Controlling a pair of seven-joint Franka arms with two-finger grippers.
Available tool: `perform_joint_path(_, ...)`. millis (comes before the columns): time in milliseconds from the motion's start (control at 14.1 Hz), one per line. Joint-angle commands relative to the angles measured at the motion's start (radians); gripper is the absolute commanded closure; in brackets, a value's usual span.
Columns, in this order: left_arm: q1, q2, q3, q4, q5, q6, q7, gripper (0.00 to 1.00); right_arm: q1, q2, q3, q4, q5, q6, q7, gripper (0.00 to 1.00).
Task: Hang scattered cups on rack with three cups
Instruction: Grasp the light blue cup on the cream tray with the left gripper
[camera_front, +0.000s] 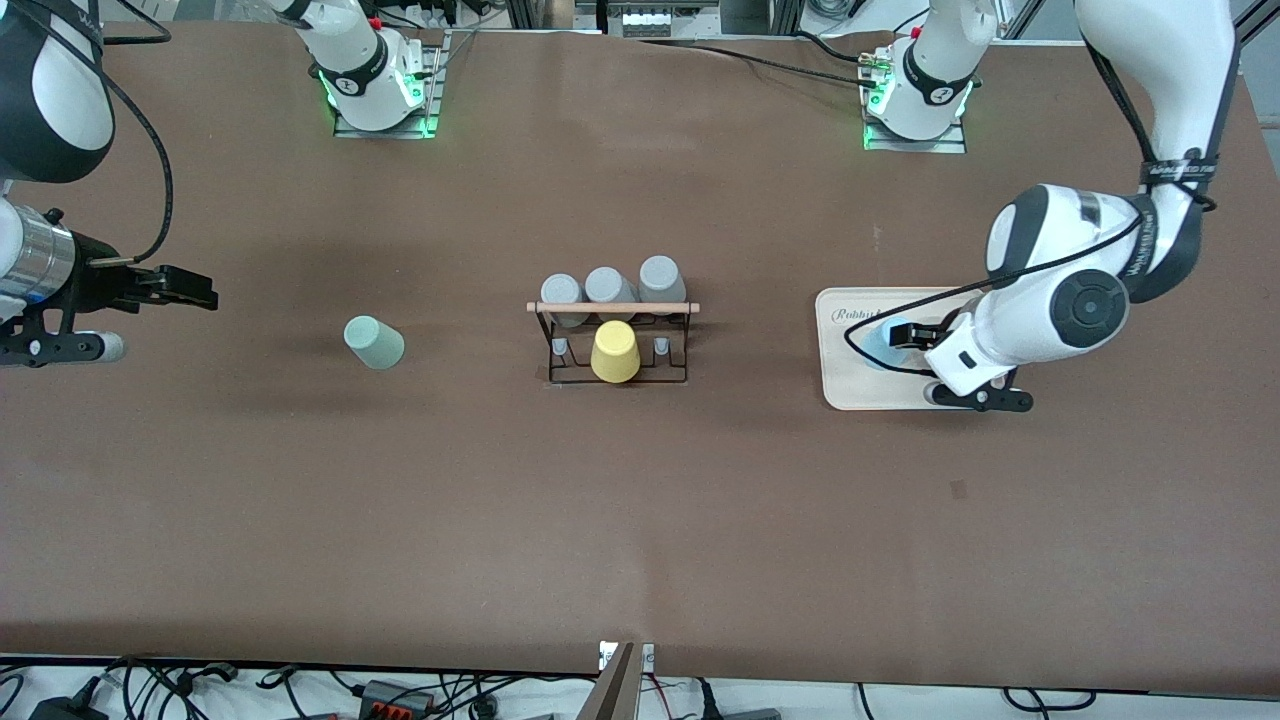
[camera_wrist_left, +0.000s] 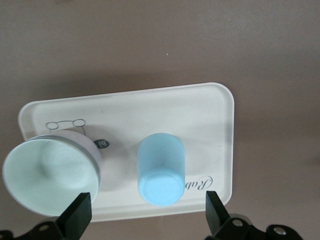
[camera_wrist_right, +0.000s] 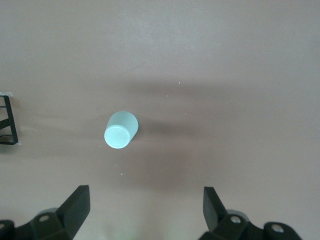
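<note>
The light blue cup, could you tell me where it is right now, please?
The light blue cup stands upside down on the beige tray toward the left arm's end of the table, under the left gripper.

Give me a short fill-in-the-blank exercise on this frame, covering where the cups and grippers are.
1. The blue cup stands on the beige ____.
2. The rack holds three grey cups and one ____ cup.
3. The mint cup stands upside down on the table toward the ____ arm's end.
4. The left gripper is over the tray with its fingers ____; the right gripper is the same, over bare table beside the mint cup.

Missing words: tray; yellow; right; open
</note>
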Motion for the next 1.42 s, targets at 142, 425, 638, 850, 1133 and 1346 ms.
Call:
perform_joint_path(142, 0.007, -0.026, -0.014, -0.186, -0.018, 0.197, 0.016, 0.0, 0.007, -0.001, 0.001, 0.003, -0.003, -0.028, -0.015, 0.0)
perform_joint_path(425, 0.009, -0.014, -0.014, -0.208, -0.018, 0.212, 0.006, 0.0, 0.007, 0.002, 0.001, 0.0, -0.001, -0.042, -0.011, 0.0)
perform_joint_path(638, 0.002, 0.006, -0.014, -0.206, -0.018, 0.217, -0.005, 0.0, 0.005, 0.002, 0.001, -0.017, -0.001, -0.042, -0.009, 0.0)
perform_joint_path(850, -0.002, 0.014, -0.014, -0.2, -0.018, 0.218, -0.039, 0.0, 0.007, -0.004, 0.001, -0.032, -0.001, -0.036, -0.008, 0.0)
perform_joint_path(1133, -0.004, 0.058, -0.014, -0.194, -0.018, 0.252, -0.047, 0.03, 0.007, -0.015, 0.001, -0.06, -0.001, -0.028, -0.006, 0.0)
perform_joint_path(1346, -0.004, 0.055, -0.014, -0.191, -0.018, 0.248, -0.047, 0.34, 0.01, -0.015, 0.003, -0.063, 0.0, -0.025, -0.006, 0.0)
